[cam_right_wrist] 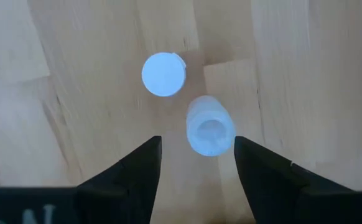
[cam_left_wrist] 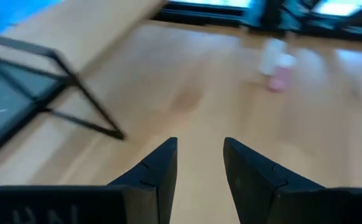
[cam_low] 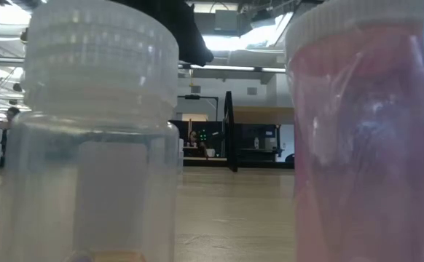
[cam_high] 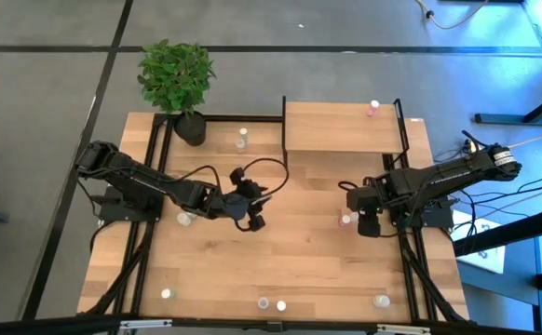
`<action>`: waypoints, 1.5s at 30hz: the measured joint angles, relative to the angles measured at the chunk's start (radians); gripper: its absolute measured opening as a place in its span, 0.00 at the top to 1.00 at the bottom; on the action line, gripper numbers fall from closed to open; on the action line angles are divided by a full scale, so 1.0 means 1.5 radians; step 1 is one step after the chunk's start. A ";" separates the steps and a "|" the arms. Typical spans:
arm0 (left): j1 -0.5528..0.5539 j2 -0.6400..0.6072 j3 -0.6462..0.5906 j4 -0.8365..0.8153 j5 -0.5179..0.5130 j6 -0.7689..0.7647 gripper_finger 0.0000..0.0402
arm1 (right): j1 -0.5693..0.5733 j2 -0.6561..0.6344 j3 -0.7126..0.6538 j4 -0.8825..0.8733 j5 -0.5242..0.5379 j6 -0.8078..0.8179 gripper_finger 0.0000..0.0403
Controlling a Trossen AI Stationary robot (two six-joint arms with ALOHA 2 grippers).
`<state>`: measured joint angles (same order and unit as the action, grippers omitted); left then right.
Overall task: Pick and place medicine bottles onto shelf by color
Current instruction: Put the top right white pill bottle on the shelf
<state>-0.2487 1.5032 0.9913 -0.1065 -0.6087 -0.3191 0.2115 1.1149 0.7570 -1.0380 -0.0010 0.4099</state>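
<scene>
Along the table's near edge (cam_high: pixel 252 316) stand several medicine bottles: one toward the near left corner (cam_high: pixel 166 294), a pair at the middle (cam_high: pixel 271 303) that fills the low view, and one toward the near right corner (cam_high: pixel 382 300).

Farther in, at mid-table, both arms are at work. The right gripper (cam_right_wrist: pixel 196 155) points straight down at the wood on the table's right side, its jaws half open with nothing between them. Just past its fingertips stands a bottle with a translucent cap, and a pink bottle with a white cap (cam_right_wrist: pixel 163 74) stands beside it, apart from it. The left gripper (cam_left_wrist: pixel 199 165) hovers near the table's centre with its jaws partly open and empty, looking across toward a white bottle and a pink one (cam_left_wrist: pixel 282 71). Another bottle (cam_high: pixel 184 220) sits close beside the left arm.

At the far edge, a bottle (cam_high: pixel 241 140) stands near the potted plant (cam_high: pixel 178 79). On the shelf (cam_high: pixel 336 126), only a white-capped pink bottle (cam_high: pixel 373 109) stands, at its far right corner.

The translucent bottle looks like the weak point. A jaw clipping its rim on the descent could tip it, and with its translucent cap its colour may be misjudged. The pink bottle could also be nudged aside.
</scene>
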 joint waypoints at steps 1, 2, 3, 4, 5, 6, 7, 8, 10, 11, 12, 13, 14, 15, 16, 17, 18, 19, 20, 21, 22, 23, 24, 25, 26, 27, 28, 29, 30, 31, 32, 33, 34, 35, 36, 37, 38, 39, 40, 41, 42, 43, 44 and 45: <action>0.000 0.000 0.000 0.003 0.027 0.011 0.69 | 0.000 0.000 0.000 0.001 0.000 0.000 0.49; 0.000 0.000 0.000 0.006 0.053 0.024 0.69 | 0.000 0.000 0.000 0.001 0.000 0.000 0.49; 0.002 0.000 0.000 0.010 0.078 0.035 0.69 | 0.000 0.000 0.000 0.001 0.000 0.000 0.49; 0.004 0.000 0.000 0.013 0.104 0.043 0.69 | 0.000 0.000 0.000 0.001 0.000 0.000 0.49; 0.007 0.000 0.000 0.017 0.133 0.046 0.69 | 0.000 0.000 0.000 0.001 0.000 0.000 0.49; 0.011 0.000 0.000 0.019 0.165 0.052 0.69 | 0.000 0.000 0.000 0.001 0.000 0.000 0.49; 0.016 0.000 0.000 0.020 0.202 0.060 0.69 | 0.000 0.000 0.000 0.001 0.000 0.000 0.49; 0.020 0.000 0.000 0.020 0.241 0.067 0.69 | 0.000 0.000 0.000 0.001 0.000 0.000 0.49; 0.027 0.000 0.000 0.020 0.307 0.078 0.69 | 0.000 0.000 0.000 0.001 0.000 0.002 0.49; 0.031 0.000 0.000 0.020 0.331 0.080 0.69 | 0.000 0.000 0.000 0.001 -0.001 0.004 0.49; 0.032 0.000 0.000 0.020 0.343 0.080 0.69 | 0.000 0.000 0.000 0.001 -0.001 0.004 0.49; 0.034 0.000 0.000 0.020 0.348 0.080 0.69 | 0.000 0.000 0.000 0.001 -0.001 0.004 0.49; 0.035 0.000 0.000 0.020 0.348 0.080 0.69 | 0.000 0.000 0.000 0.001 -0.001 0.003 0.49; 0.035 0.000 0.000 0.020 0.347 0.081 0.69 | 0.000 0.000 0.000 0.001 -0.001 0.004 0.49; 0.035 0.000 0.000 0.019 0.347 0.087 0.69 | 0.000 0.000 0.000 0.001 -0.001 0.008 0.49; 0.035 0.000 0.000 0.019 0.346 0.097 0.69 | 0.000 0.000 0.000 0.001 -0.001 0.019 0.49; 0.035 0.000 0.000 0.019 0.347 0.109 0.69 | 0.000 0.000 0.000 0.001 -0.001 0.023 0.49; 0.035 0.000 0.000 0.018 0.347 0.120 0.69 | 0.000 0.000 0.000 0.001 -0.001 0.023 0.49; 0.035 0.000 0.000 0.016 0.348 0.132 0.69 | 0.000 0.000 0.000 0.001 -0.001 0.022 0.49; 0.034 0.000 0.000 0.016 0.348 0.140 0.69 | 0.000 0.000 0.000 0.001 -0.001 0.020 0.49; 0.035 0.000 0.000 0.016 0.348 0.148 0.69 | 0.000 0.000 0.000 0.001 -0.001 0.020 0.49; 0.035 0.000 0.000 0.017 0.347 0.150 0.69 | 0.000 0.000 0.000 0.001 -0.001 0.021 0.49; 0.035 0.000 0.000 0.017 0.347 0.150 0.69 | 0.000 0.000 0.000 0.001 -0.001 0.022 0.49; 0.035 0.000 0.000 0.017 0.347 0.149 0.69 | 0.000 0.000 0.000 0.001 -0.001 0.022 0.49; 0.035 0.000 0.000 0.017 0.347 0.150 0.69 | 0.000 0.000 0.000 0.001 -0.001 0.022 0.49; 0.035 0.000 0.000 0.017 0.347 0.149 0.69 | 0.000 0.000 0.000 0.001 -0.001 0.021 0.49; 0.035 0.000 0.000 0.017 0.347 0.149 0.69 | 0.000 0.000 0.000 0.001 -0.001 0.021 0.49; 0.035 0.000 0.000 0.017 0.347 0.149 0.69 | 0.000 0.000 0.000 0.001 -0.001 0.022 0.49; 0.035 0.000 0.000 0.017 0.347 0.149 0.69 | 0.000 0.000 0.000 0.001 -0.001 0.022 0.49; 0.035 0.000 0.000 0.017 0.347 0.149 0.69 | 0.000 0.000 0.000 0.001 -0.001 0.022 0.49; 0.035 0.000 0.000 0.017 0.347 0.149 0.69 | 0.000 0.000 0.000 0.001 -0.001 0.022 0.49; 0.035 0.000 0.000 0.017 0.347 0.149 0.69 | 0.000 0.000 0.000 0.001 -0.001 0.020 0.49; 0.035 0.000 0.000 0.017 0.347 0.149 0.69 | 0.000 0.000 0.000 0.001 -0.001 0.020 0.49; 0.035 0.000 0.000 0.017 0.347 0.149 0.69 | 0.000 0.000 0.000 0.002 -0.001 0.021 0.49; 0.035 0.000 0.000 0.017 0.347 0.149 0.69 | 0.000 0.000 0.000 0.004 -0.001 0.024 0.49; 0.035 0.000 0.000 0.017 0.347 0.149 0.69 | 0.000 0.000 0.000 0.007 -0.001 0.027 0.49; 0.035 0.000 0.000 0.017 0.347 0.149 0.69 | 0.000 0.000 0.000 0.011 -0.001 0.035 0.49; 0.035 0.000 0.000 0.017 0.347 0.148 0.69 | 0.000 0.000 0.000 0.015 -0.001 0.039 0.49; 0.035 0.000 0.000 0.017 0.347 0.148 0.69 | 0.000 0.000 0.000 0.017 -0.001 0.039 0.49; 0.035 0.000 0.000 0.017 0.347 0.148 0.69 | 0.000 0.000 0.000 0.019 -0.001 0.038 0.49; 0.035 0.000 0.000 0.017 0.347 0.148 0.69 | 0.000 0.000 0.000 0.019 -0.001 0.038 0.49; 0.035 0.000 0.000 0.017 0.347 0.148 0.69 | 0.000 0.000 0.000 0.019 -0.001 0.038 0.49; 0.035 0.000 0.000 0.017 0.347 0.148 0.69 | 0.000 0.000 0.000 0.019 -0.001 0.039 0.49; 0.035 0.000 0.000 0.017 0.347 0.148 0.69 | 0.000 0.000 0.000 0.019 -0.001 0.040 0.49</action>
<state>-0.1967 1.5032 0.9913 -0.0814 -0.0877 -0.0967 0.2119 1.1149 0.7570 -1.0092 -0.0017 0.4693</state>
